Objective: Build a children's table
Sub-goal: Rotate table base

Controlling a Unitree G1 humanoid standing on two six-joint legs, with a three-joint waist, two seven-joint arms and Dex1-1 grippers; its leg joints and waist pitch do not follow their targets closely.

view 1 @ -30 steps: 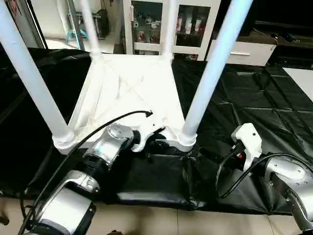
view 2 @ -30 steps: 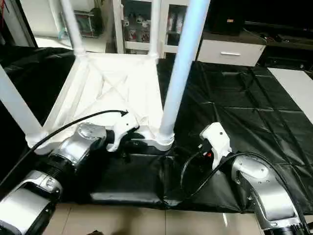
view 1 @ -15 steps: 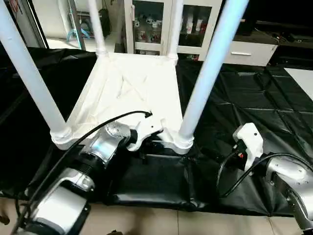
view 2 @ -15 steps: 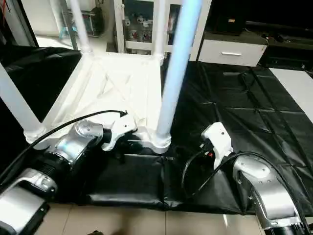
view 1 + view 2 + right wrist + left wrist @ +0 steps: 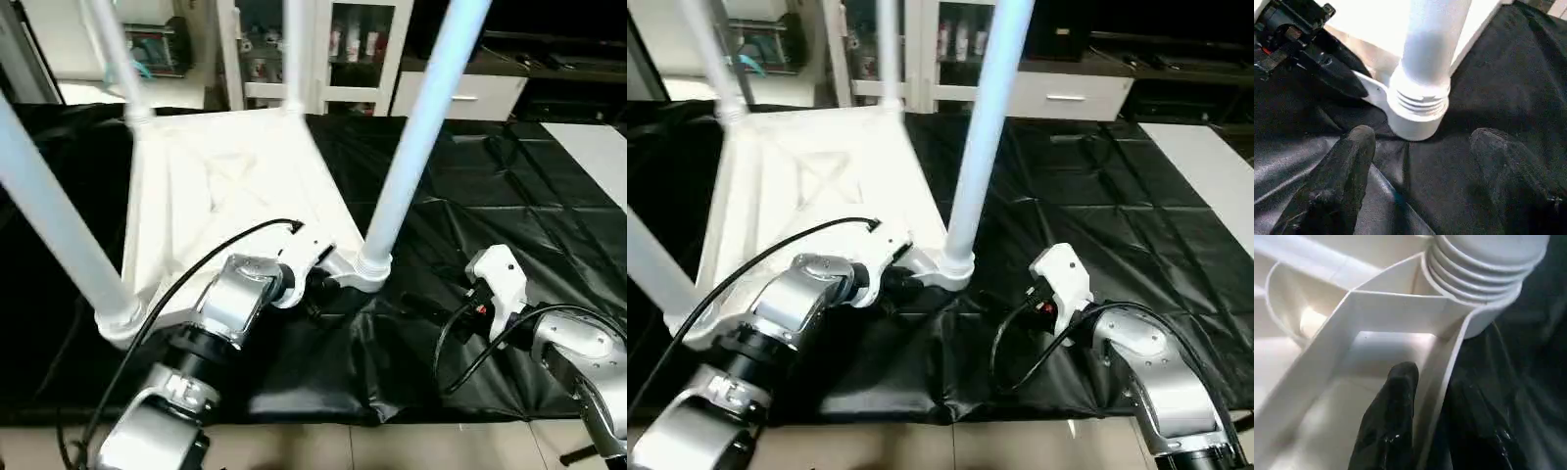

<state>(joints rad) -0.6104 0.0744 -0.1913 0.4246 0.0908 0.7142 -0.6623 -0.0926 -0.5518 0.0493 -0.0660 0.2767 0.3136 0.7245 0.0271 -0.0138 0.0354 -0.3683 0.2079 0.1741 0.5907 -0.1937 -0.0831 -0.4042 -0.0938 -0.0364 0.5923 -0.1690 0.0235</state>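
Lying upside down on the black sheet [image 5: 509,196], the children's table [image 5: 216,186], ribbed underside up, all four legs already standing in the corner sockets. Judging from that, assembly proper finished; step in hand probably shifting or turning the whole piece by its near rim. Calling next for a firm hold on that thin wall, then a lift or pull without bending it, and with the tall near right leg [image 5: 416,132] kept clear of the right arm.

Closed on the near rim [image 5: 1442,377] beside that leg's socket [image 5: 1418,115], the left gripper [image 5: 1422,406]: one finger [image 5: 1391,416] inside the tabletop, the other outside, on the sheet side, wall pinched between.

Standing wide open, the right gripper [image 5: 1422,171], empty, fingers apart low over the sheet, facing the same socket, near but not touching.
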